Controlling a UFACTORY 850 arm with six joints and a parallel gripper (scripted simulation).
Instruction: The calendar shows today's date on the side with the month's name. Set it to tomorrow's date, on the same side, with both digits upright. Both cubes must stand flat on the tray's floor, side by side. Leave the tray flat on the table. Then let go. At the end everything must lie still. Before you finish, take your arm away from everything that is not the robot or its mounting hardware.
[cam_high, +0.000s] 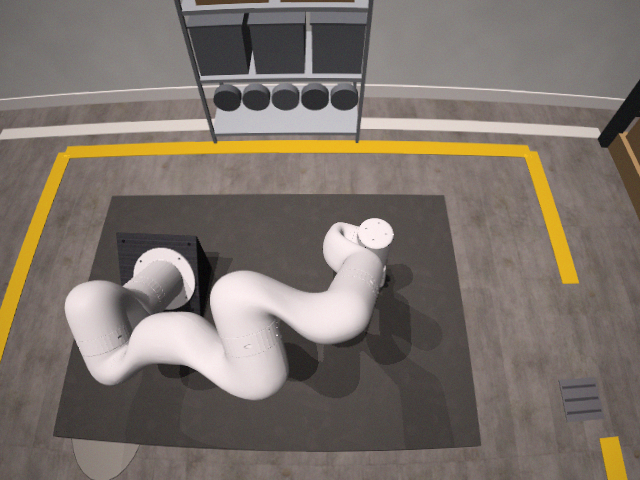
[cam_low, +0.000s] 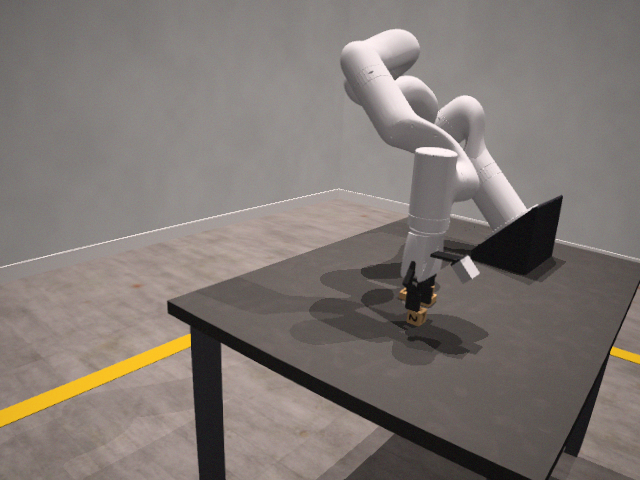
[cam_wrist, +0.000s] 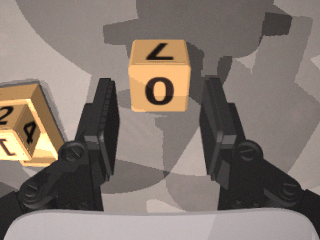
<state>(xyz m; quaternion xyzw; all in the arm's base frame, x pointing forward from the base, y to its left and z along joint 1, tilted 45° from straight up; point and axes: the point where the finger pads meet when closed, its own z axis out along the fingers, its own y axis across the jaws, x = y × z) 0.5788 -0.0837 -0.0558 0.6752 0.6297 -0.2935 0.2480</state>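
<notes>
The gripper, taken as the landmark, points straight down over the dark table, its jaws half open with nothing between them; the two black fingers stand apart from any cube face, a gap showing on each side. Directly beyond the fingertips, centred between them, rests the cube showing a "0" on the face toward the wrist camera and a "7" on the adjoining face; the line joining the fingers runs across the cube's side faces, so a straight descent would probably bracket it. Off to the gripper's side, outside the jaws, lies the second cube, turned at an angle, with "2", "4" and "1" partly readable. In the exterior view the cubes sit below the fingers on the table. The calendar tray can be made out near the gripper. Farther back stands the arm's black wedge-shaped base.
</notes>
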